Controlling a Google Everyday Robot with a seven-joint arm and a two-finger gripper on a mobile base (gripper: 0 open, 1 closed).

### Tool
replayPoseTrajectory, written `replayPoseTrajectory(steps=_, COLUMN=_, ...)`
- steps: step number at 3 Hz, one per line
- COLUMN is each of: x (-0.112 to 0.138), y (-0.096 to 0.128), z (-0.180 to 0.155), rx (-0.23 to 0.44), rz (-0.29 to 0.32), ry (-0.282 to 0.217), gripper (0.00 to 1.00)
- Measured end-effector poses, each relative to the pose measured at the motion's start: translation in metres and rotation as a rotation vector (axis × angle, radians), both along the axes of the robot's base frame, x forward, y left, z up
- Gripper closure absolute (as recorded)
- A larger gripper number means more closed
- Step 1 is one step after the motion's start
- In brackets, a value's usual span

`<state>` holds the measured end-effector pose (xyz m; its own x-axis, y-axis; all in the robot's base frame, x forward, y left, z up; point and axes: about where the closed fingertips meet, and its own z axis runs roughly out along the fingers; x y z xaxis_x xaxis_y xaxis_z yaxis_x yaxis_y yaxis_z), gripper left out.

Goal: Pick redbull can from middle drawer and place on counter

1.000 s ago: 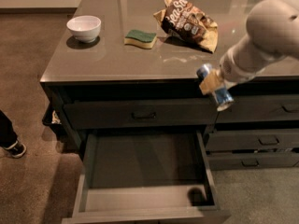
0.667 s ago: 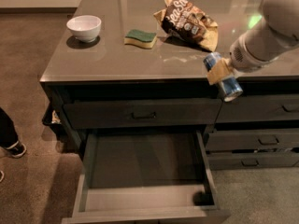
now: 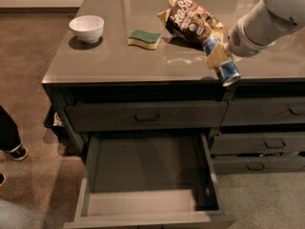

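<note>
My gripper is shut on the redbull can, a slim blue-and-silver can held tilted in the tan fingers. It hangs just above the front right part of the counter, over its front edge. The middle drawer stands pulled open below, and its flat dark floor is bare. The white arm reaches in from the upper right.
On the counter stand a white bowl, a green-and-yellow sponge and a brown snack bag just behind the can. Handled drawers lie above and to the right. A person's shoe shows at the left.
The gripper has lifted the redbull can up and back, from in front of the cabinet's top drawers to counter height at its front edge.
</note>
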<state>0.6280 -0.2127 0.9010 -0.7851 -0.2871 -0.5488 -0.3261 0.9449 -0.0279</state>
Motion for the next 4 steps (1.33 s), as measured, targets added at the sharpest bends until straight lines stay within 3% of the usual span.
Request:
replayPoseTrajectory(steps=2, x=0.054, y=0.039, z=0.000, rx=0.047, rz=0.053, ry=-0.052, gripper=1.00)
replayPoseTrajectory(steps=4, x=0.090, y=0.076, z=-0.003, rx=0.069, rz=0.105, ry=-0.061, gripper=0.58)
